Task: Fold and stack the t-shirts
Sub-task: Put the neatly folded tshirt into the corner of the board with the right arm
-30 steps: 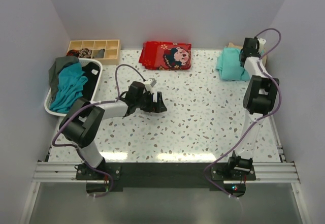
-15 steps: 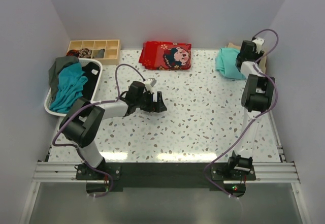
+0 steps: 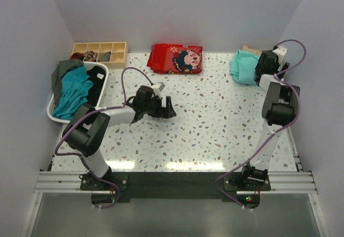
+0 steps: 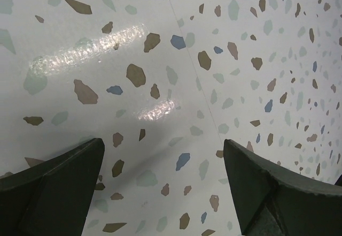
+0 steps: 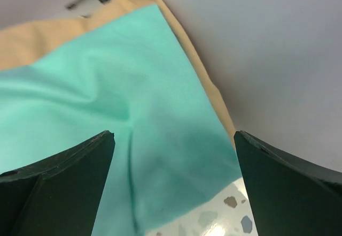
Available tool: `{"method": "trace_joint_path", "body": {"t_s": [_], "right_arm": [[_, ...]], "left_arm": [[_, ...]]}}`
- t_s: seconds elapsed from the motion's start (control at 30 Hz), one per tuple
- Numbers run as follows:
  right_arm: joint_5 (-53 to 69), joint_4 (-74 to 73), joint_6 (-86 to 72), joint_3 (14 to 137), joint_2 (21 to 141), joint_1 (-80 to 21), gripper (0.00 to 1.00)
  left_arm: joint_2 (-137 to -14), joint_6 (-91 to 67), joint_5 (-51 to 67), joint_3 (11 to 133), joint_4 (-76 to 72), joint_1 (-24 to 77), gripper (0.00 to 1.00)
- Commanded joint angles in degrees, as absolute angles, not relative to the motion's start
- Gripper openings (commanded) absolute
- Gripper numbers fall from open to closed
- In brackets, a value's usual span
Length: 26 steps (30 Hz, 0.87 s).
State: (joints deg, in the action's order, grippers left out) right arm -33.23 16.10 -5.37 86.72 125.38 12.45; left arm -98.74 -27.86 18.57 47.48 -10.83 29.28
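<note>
A folded light turquoise-mint t-shirt (image 3: 243, 67) lies at the table's far right corner, on top of a beige t-shirt (image 3: 248, 48) whose edge shows behind it. My right gripper (image 3: 260, 66) hovers at the mint shirt's right edge, open and holding nothing. In the right wrist view the mint t-shirt (image 5: 107, 97) and the beige t-shirt (image 5: 43, 38) lie below the right gripper (image 5: 173, 182). My left gripper (image 3: 167, 109) rests open over bare table at centre left; the left wrist view shows the left gripper (image 4: 163, 182) over speckled surface only. More t-shirts, teal (image 3: 72, 92), black (image 3: 98, 81) and grey-green (image 3: 63, 67), fill the basket.
The white basket (image 3: 54, 116) stands at the left edge. A wooden compartment box (image 3: 99, 53) sits at the back left and a red cartoon-print bundle (image 3: 176, 58) at the back centre. Walls close in on the back, left and right sides.
My right gripper has opened and let go of the mint t-shirt, which has settled on the beige one; the right arm has shifted slightly right. The left arm has not moved.
</note>
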Motion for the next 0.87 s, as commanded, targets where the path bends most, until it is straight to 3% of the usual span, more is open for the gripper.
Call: {"method": "trace_joint_path", "body": {"t_s": [0.0,0.1,0.23,0.47,0.83], "right_arm": [[-16.84,19.78,-12.82,82.27,114.45,12.66,0.99],[-5.95,14.25,-16.69,79.81,110.49,12.22,0.99],[-3.17,7.22,-19.16,70.44,101.72,7.93,0.99],[-7.56,3.08,-16.43,55.91,87.83,-6.4,0.99],[-6.58,-3.32,-15.91,38.85,61.71,-13.8,0.99]], "left_arm": [[-94.22,-26.81,15.74,48.17,-10.64,28.92,0.99],[-92.55,-26.81,13.19,48.43,-10.02,28.83,1.0],[-89.39,-27.6,7.74,47.9,-9.4,28.83,1.0],[-77.19,-25.32,-7.09,44.47,-8.36,28.83,1.0],[-59.97,-25.76,-10.2,37.54,-7.11,28.92,1.0]]}}
